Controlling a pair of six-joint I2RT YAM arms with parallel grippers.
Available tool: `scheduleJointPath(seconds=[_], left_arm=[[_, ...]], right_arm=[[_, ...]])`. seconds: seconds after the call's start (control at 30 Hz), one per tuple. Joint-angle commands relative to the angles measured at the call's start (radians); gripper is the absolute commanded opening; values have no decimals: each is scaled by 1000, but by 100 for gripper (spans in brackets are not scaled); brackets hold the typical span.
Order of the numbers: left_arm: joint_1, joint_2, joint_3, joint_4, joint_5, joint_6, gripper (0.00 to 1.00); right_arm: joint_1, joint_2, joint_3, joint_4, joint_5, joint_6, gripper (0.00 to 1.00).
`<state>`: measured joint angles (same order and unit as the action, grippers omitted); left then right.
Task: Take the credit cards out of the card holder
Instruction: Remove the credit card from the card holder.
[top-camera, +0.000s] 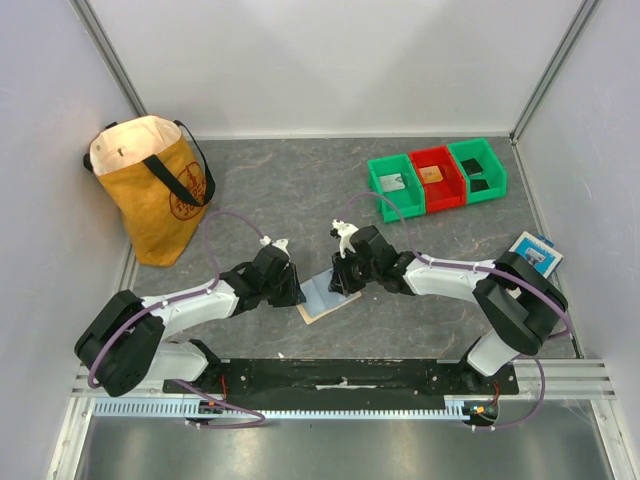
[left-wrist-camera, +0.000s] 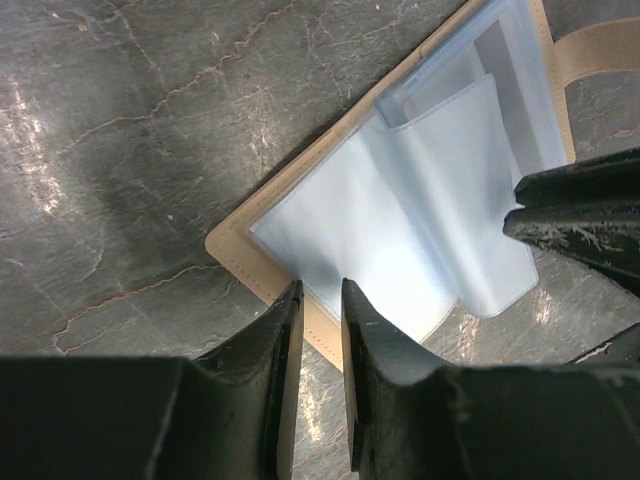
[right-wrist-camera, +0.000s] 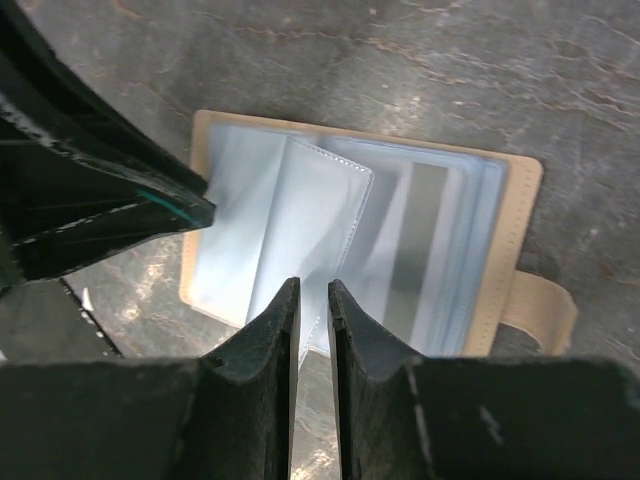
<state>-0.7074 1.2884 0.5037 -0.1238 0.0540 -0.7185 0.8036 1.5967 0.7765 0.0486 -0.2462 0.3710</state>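
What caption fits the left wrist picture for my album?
Left claw at the open card holder's tan edge on a grey table.

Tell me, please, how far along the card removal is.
Done: the card holder lies open, clear sleeves showing. In hand: the left gripper is at its tan edge, the right gripper at a sleeve, jaws nearly closed. Remaining: pulling the cards out; none lies beside the holder.

Lab robot cell: white panel walls (top-camera: 330, 60), aluminium frame (top-camera: 108, 52), grey worktop (top-camera: 290, 180); parts bins (top-camera: 437, 176) beyond right tool (top-camera: 345, 283), tote bag (top-camera: 150, 195) beyond left tool (top-camera: 298, 290).
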Motion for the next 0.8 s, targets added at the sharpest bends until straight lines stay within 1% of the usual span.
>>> scheduleJointPath(seconds=[0.0, 0.17, 0.2, 0.3, 0.37, 0.43, 0.6, 0.7, 0.77], left_arm=[[-4, -30, -21, 3, -19, -35, 28], [-4, -125, -36, -11, -51, -62, 30], [-6, -151, -39, -19, -49, -67, 31], [-4, -260, -50, -49, -105, -87, 33], [-4, -328, -54, -62, -123, -94, 34], [-4, -371, -50, -79, -131, -99, 35], [-4, -391, -13, -89, -92, -107, 35], [-4, -374, 15, -82, -72, -105, 36], [-4, -351, 28, -57, -59, -101, 36]], right_arm=[[14, 5, 24, 83, -120, 25, 24], [46, 43, 70, 74, -168, 17, 27], [54, 55, 78, 70, -172, 14, 27], [81, 94, 102, 57, -183, 6, 30], [98, 114, 122, 47, -194, -1, 34], [108, 124, 136, 30, -196, -13, 41], [108, 89, 173, -42, -153, -55, 55], [108, 39, 193, -107, -96, -87, 56], [106, 2, 195, -139, -6, -107, 56]])
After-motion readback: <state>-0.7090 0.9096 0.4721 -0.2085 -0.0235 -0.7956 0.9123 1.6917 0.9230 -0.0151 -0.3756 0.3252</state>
